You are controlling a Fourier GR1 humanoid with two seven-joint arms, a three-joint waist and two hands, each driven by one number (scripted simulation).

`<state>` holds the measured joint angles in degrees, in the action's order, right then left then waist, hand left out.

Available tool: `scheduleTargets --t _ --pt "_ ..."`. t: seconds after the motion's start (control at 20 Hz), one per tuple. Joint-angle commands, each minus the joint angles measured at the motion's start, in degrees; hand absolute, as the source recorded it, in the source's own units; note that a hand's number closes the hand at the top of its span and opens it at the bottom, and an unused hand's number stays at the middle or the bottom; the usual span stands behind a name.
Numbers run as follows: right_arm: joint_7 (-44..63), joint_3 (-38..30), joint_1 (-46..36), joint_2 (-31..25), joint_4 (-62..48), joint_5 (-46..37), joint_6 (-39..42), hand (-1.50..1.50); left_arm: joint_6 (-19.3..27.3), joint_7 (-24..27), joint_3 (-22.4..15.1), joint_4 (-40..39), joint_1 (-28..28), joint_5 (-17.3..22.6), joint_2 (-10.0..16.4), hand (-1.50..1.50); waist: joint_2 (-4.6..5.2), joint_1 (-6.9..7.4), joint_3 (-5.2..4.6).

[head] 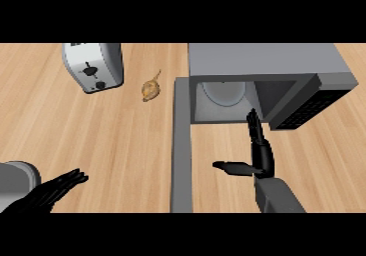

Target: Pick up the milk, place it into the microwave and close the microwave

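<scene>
The grey microwave [267,60] stands at the upper right with its cavity facing me. Its door [181,160] is swung open and shows as a long grey strip running down toward the lower edge. Inside the cavity lies a pale rounded shape [223,93]; I cannot tell whether it is the milk or the turntable. No milk carton shows on the counter. My right hand [258,150] is open just in front of the cavity's mouth, fingers straight and pointing into it, thumb out to the left, holding nothing. My left hand [49,192] rests open at the lower left.
A silver toaster [94,66] stands at the upper left. A small brown food item [150,90] lies between the toaster and the microwave door. The wooden counter [105,135] spreads left of the door.
</scene>
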<state>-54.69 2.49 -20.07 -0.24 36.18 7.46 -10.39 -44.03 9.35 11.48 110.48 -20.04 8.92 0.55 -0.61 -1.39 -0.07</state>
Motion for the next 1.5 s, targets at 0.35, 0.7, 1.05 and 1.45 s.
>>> scheduleTargets --t 0.35,0.7,1.05,1.45 --pt "9.0 4.3 26.2 -6.3 36.0 5.5 8.7 1.5 7.8 0.7 -10.7 -5.3 9.9 -12.4 -0.5 1.5 0.33 -0.1 -0.03" --pt "15.2 1.3 34.7 -9.4 50.8 10.0 8.1 -1.5 15.5 -1.4 -17.8 -14.9 22.2 -18.4 -0.5 1.5 0.6 0.27 0.03" --pt "13.5 -3.6 39.0 -15.1 54.5 10.5 11.5 -1.5 28.2 3.0 -31.0 -24.9 31.9 -23.3 -0.5 1.5 0.66 -0.01 0.04" --pt "18.6 -3.5 40.5 -16.3 64.4 11.6 12.4 -1.5 43.5 -2.1 -47.0 -40.6 43.4 -18.8 -0.5 1.5 0.8 -0.83 0.02"
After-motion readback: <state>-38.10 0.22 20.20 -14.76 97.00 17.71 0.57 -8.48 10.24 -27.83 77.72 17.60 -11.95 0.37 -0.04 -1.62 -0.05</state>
